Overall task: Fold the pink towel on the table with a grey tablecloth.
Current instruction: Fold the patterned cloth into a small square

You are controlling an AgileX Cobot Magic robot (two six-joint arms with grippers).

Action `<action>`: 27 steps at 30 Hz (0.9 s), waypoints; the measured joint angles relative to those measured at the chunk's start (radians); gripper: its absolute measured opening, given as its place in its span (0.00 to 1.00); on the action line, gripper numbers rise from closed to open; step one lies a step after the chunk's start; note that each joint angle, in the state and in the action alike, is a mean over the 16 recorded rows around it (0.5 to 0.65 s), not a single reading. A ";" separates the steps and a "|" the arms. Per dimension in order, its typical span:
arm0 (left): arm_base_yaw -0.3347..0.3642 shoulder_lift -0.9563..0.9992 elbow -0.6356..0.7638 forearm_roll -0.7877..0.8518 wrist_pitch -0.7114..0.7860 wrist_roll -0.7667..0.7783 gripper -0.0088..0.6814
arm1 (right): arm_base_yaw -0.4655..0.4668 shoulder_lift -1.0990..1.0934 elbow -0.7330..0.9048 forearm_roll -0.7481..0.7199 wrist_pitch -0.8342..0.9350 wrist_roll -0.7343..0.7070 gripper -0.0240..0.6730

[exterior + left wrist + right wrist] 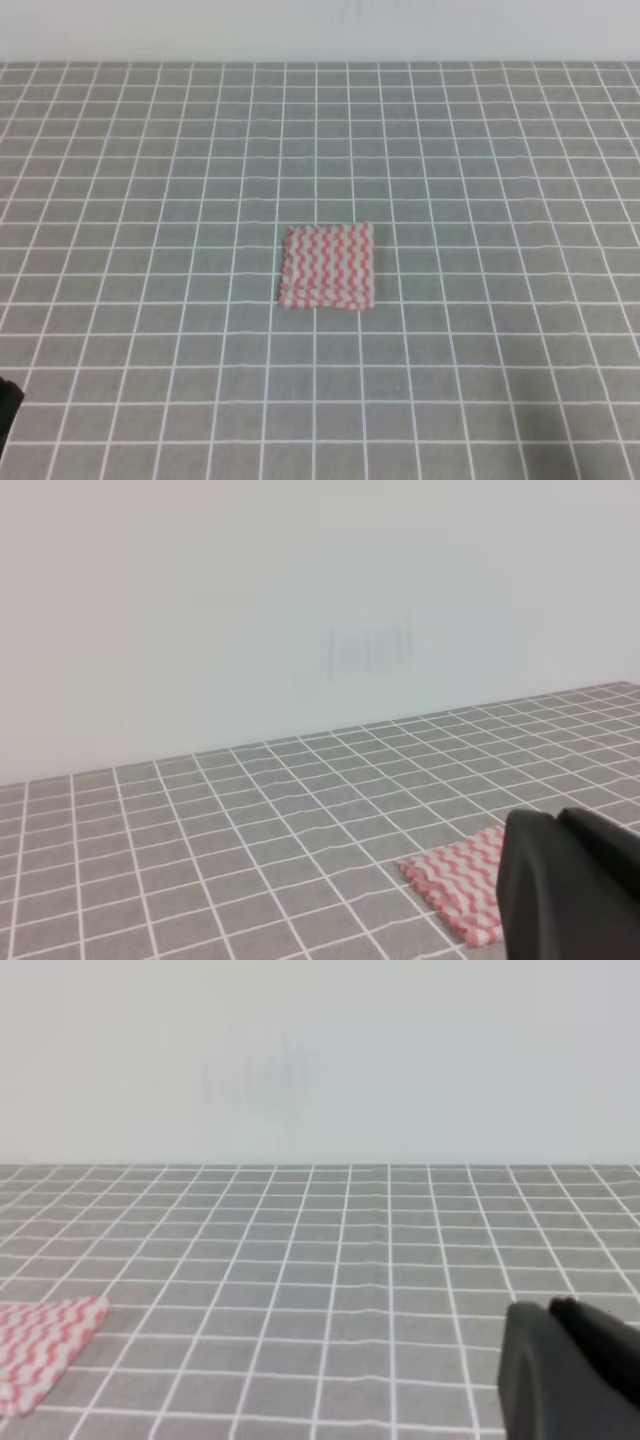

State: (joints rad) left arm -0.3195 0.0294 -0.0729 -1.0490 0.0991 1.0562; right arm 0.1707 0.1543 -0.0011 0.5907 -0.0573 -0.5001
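Note:
The pink towel [328,266] lies folded into a small, roughly square pad in the middle of the table with a grey tablecloth [150,200]. It is flat, with layered edges along its left and front sides. The towel also shows in the left wrist view [458,880] and in the right wrist view [40,1345]. My left gripper [560,820] is shut and empty, held back from the towel with its fingers together. My right gripper [550,1305] is shut and empty, well to the right of the towel. Neither gripper touches the cloth.
A black piece of the left arm [8,402] shows at the bottom left corner of the exterior view. A plain pale wall [320,30] stands behind the table's far edge.

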 joint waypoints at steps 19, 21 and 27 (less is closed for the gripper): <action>0.000 0.000 0.000 0.000 0.002 0.000 0.01 | -0.093 -0.173 0.006 -0.104 0.150 0.092 0.03; 0.000 0.000 0.000 0.000 0.002 0.000 0.01 | -0.093 -0.173 0.006 -0.162 0.168 0.152 0.03; 0.000 0.001 0.000 0.001 0.001 0.000 0.01 | -0.093 -0.173 0.006 -0.339 0.247 0.315 0.03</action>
State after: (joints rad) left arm -0.3195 0.0305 -0.0731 -1.0482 0.1000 1.0562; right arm 0.0779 -0.0192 0.0051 0.2513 0.1899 -0.1855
